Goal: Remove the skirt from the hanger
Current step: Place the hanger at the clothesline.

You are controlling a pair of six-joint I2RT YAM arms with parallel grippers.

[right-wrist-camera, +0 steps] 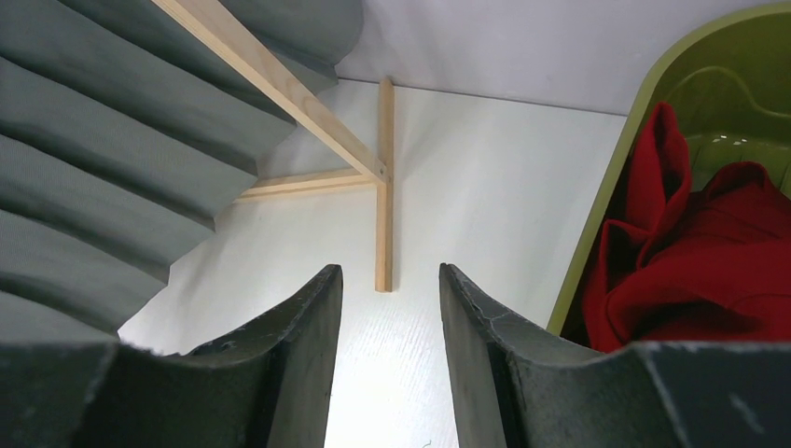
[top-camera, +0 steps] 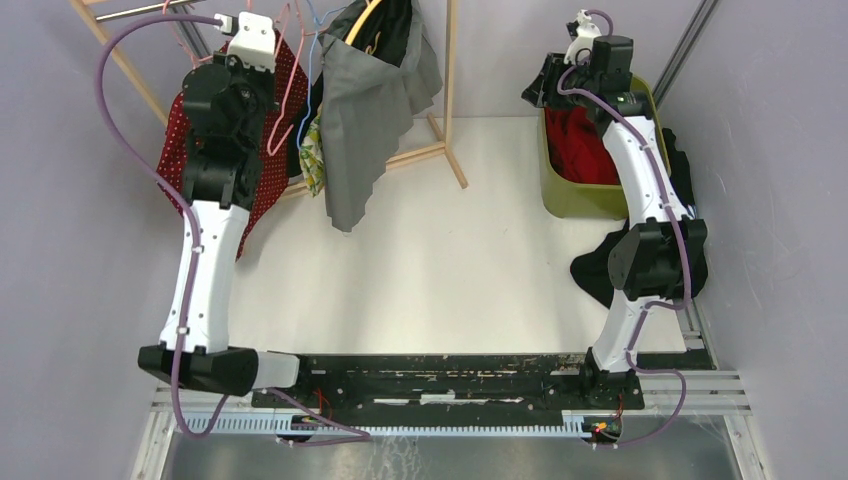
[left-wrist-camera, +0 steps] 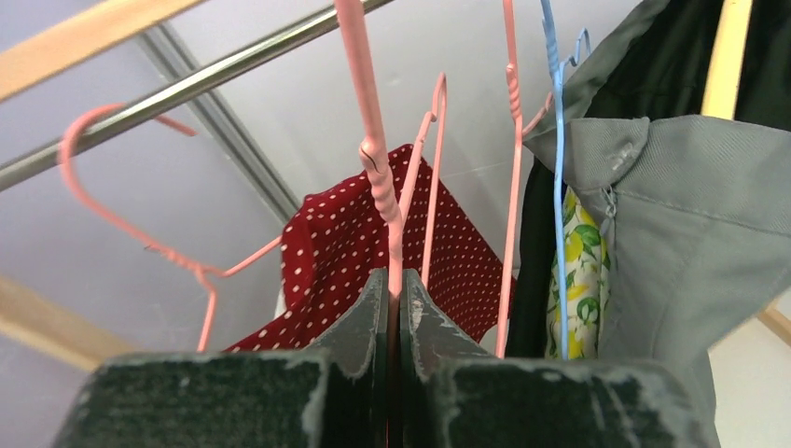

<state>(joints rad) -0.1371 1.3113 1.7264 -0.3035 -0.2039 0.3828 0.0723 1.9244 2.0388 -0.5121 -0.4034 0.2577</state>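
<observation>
A red skirt with white dots (left-wrist-camera: 345, 252) hangs on a pink wire hanger (left-wrist-camera: 373, 140) on the rack's metal rail (left-wrist-camera: 187, 89). My left gripper (left-wrist-camera: 394, 280) is shut on that hanger's wire neck, just below the twisted part, with the dotted skirt behind it. In the top view the dotted skirt (top-camera: 270, 170) shows behind my left arm at the back left. My right gripper (right-wrist-camera: 390, 271) is open and empty, raised above the table by the green bin's (top-camera: 565, 195) back corner, where the top view also shows it (top-camera: 545, 85).
A grey pleated skirt (top-camera: 355, 130) hangs right of the dotted one, with a lemon-print cloth (left-wrist-camera: 583, 271) and a blue hanger (left-wrist-camera: 558, 187) between. Another pink hanger (left-wrist-camera: 103, 205) hangs at the left. The wooden rack foot (right-wrist-camera: 384, 187) lies on the table. The bin holds red cloth (right-wrist-camera: 709, 261). Black cloth (top-camera: 595, 270) lies by my right arm.
</observation>
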